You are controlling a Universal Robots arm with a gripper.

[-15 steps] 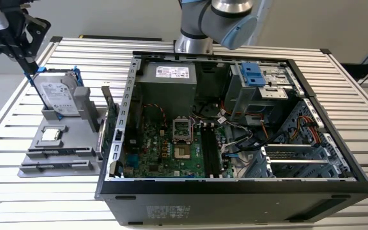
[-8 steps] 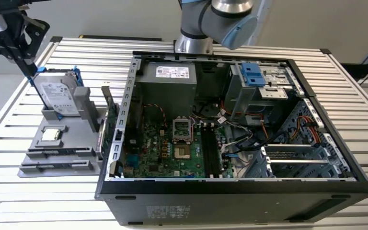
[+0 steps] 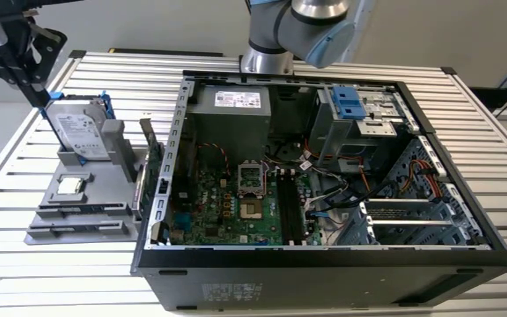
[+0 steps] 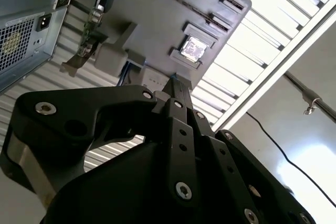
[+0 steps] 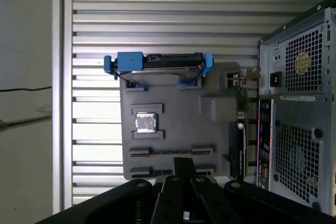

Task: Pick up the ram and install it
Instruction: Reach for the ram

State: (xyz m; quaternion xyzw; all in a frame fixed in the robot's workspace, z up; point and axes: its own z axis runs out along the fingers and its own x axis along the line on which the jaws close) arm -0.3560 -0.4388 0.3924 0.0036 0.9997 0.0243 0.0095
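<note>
My gripper (image 3: 40, 102) hangs at the exterior view's far left, above the back end of a grey parts holder (image 3: 95, 198). Its black fingers meet at a point, shut, with nothing seen between them, in both wrist views (image 4: 176, 88) (image 5: 184, 163). Two long narrow slots (image 5: 173, 152) on the holder carry thin dark strips, and I cannot tell whether one is the ram. The open computer case (image 3: 324, 259) lies in the middle. The motherboard's black slots (image 3: 290, 205) look bare.
On the holder stand a silver hard drive in a blue frame (image 3: 82, 132), right under the gripper, and a small square chip (image 3: 70, 185). A green expansion card (image 3: 152, 175) stands upright between holder and case. Cables and a drive cage (image 3: 359, 115) crowd the case's right side.
</note>
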